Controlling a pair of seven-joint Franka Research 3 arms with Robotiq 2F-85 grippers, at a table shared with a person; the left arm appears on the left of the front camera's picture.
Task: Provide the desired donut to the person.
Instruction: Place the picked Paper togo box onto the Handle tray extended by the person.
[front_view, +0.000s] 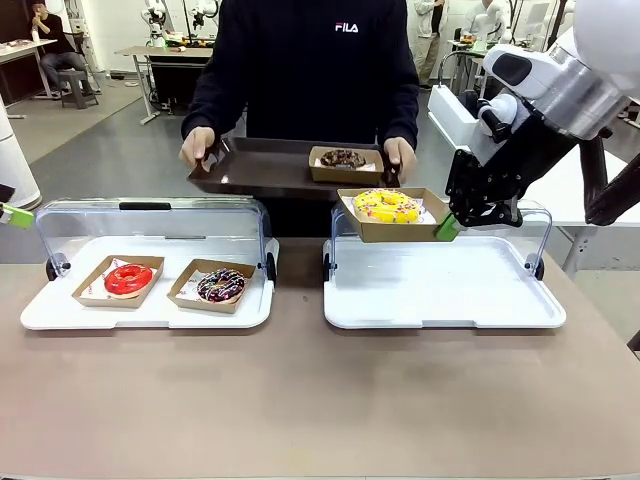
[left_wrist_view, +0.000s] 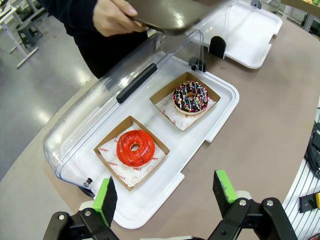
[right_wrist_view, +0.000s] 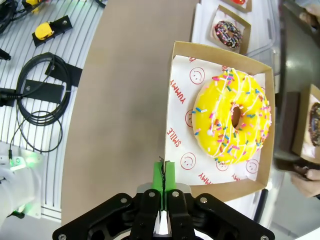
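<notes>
A yellow sprinkled donut lies in a brown cardboard tray. My right gripper is shut on that tray's edge and holds it in the air above the back of the right white tray. Just beyond it, the person in a black sweatshirt holds a dark serving tray in both hands, with a chocolate donut in its own cardboard tray on it. My left gripper hangs open above the left white tray.
The left white tray carries a red glazed donut and a chocolate sprinkled donut, each in a cardboard tray. Its clear lid stands open at the back. The brown table is bare in front.
</notes>
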